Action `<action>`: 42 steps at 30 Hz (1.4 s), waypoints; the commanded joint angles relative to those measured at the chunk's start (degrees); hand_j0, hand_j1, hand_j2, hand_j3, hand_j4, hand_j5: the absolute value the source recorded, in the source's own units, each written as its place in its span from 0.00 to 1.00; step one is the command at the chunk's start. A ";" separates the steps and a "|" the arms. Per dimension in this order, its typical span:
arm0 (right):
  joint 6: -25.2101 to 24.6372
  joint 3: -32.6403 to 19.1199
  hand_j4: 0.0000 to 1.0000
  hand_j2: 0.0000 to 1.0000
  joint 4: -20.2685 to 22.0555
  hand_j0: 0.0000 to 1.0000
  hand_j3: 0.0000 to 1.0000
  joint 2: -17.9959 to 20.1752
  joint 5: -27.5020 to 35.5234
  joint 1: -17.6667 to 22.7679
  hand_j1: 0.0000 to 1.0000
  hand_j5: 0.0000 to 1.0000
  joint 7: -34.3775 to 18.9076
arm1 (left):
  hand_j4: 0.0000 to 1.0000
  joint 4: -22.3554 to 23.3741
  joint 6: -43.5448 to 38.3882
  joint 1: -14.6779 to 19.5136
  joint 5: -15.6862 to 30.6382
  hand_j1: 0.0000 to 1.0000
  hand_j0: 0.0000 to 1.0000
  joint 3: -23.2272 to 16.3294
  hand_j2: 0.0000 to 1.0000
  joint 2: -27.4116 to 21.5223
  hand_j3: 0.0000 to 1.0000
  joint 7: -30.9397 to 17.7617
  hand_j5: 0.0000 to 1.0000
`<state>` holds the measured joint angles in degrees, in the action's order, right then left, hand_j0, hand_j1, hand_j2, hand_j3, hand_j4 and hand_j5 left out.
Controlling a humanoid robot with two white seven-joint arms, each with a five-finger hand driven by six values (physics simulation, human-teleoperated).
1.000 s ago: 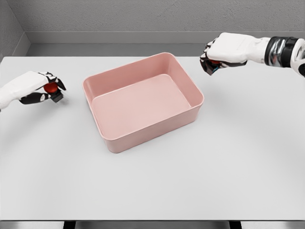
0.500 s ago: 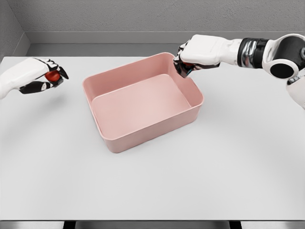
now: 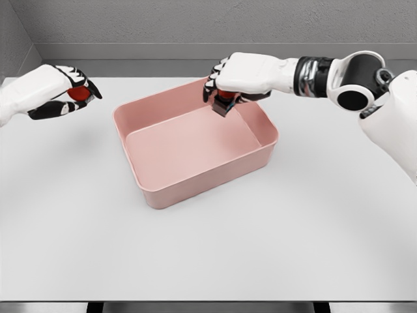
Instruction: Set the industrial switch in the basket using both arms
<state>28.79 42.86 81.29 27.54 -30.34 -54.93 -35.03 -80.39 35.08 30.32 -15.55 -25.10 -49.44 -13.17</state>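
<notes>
Right hand (image 3: 228,81) grips a switch (image 3: 225,103) over the basket (image 3: 151,189); left hand (image 3: 55,91) grips another switch (image 3: 79,94) aloft.

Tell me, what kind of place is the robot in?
Probably a plain test room inside a computer simulation, not a real home. You can see a bare white table, smooth grey walls behind it, and just a pink basket with the robot's right hand over it.

The basket (image 3: 195,140) sits on the counter (image 3: 293,228), slightly behind its centre. The right robot hand (image 3: 225,88) holds a switch (image 3: 225,103) above the basket's 1 o'clock corner. The left robot hand (image 3: 62,94) holds another switch (image 3: 80,94) at the basket's 10 o'clock, well apart.
</notes>
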 commanded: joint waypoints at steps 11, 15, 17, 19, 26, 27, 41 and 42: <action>0.48 -10.42 1.00 1.00 0.01 1.00 1.00 11.39 1.16 4.48 1.00 1.00 0.03 | 0.53 -7.76 -0.08 0.18 0.35 0.53 0.53 -0.30 0.53 3.47 0.53 -0.01 0.53; 6.01 -21.14 1.00 1.00 -0.34 1.00 1.00 14.29 1.16 12.65 1.00 1.00 0.03 | 0.54 -9.17 -0.08 0.18 -0.09 0.54 0.54 -0.65 0.54 6.90 0.54 -0.18 0.54; 6.21 -23.08 1.00 1.00 -0.34 1.00 1.00 15.17 1.25 14.50 1.00 1.00 0.03 | 0.54 -9.25 -0.08 0.26 -0.27 0.54 0.54 -1.00 0.54 8.48 0.54 -0.54 0.54; 6.21 -23.87 1.00 1.00 -0.17 1.00 1.00 15.26 1.43 16.87 1.00 1.00 0.03 | 0.55 -9.87 -0.08 0.35 -0.44 0.55 0.55 -1.00 0.55 10.51 0.55 -2.03 0.55; 6.21 -29.14 1.00 1.00 -0.25 1.00 1.00 15.35 1.43 21.01 1.00 1.00 0.03 | 0.68 -10.04 -0.08 2.20 -2.81 0.68 0.68 -1.18 0.68 15.60 0.68 -3.00 0.68; 6.21 -29.14 1.00 1.00 -0.25 1.00 1.00 15.35 1.43 21.18 1.00 1.00 0.03 | 0.75 -10.04 -0.08 2.28 -3.17 0.75 0.75 -1.18 0.75 16.13 0.75 -3.00 0.75; 6.21 -28.62 1.00 1.00 -0.69 1.00 1.00 15.17 1.43 23.29 1.00 1.00 0.03 | 1.00 -12.33 -0.08 5.63 -3.34 1.00 1.00 -0.74 1.00 14.82 1.00 -2.73 1.00; 6.21 -28.62 1.00 1.00 -0.69 1.00 1.00 15.09 1.34 23.38 1.00 1.00 0.03 | 1.00 -12.42 -0.08 5.36 -3.25 1.00 1.00 -0.65 1.00 12.44 1.00 -2.56 1.00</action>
<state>35.17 14.22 80.65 42.66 -29.24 -31.55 -35.03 -92.76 35.08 35.60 -19.45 -26.00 -34.49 -15.98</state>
